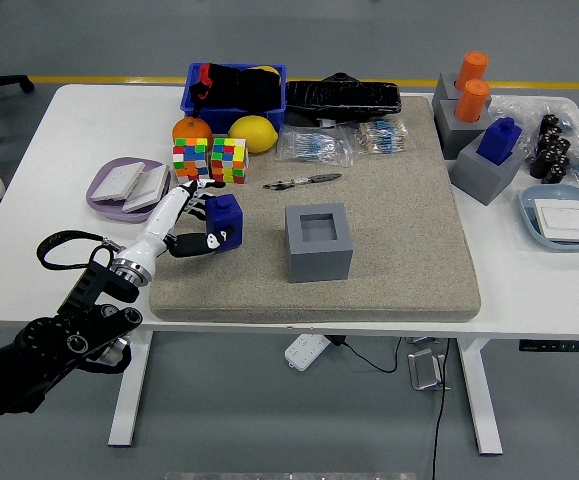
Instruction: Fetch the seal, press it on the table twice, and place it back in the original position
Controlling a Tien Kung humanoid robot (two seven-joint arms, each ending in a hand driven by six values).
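We see the mat (399, 200) bare along its near edge, right of the grey holder (319, 241). Our left hand (191, 217) grips the seal (223, 220), a blue block, near the mat's left edge.

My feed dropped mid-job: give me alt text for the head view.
The robot's left hand grips a blue block-shaped seal on the beige mat, left of an empty grey square holder. Two colourful puzzle cubes sit behind.
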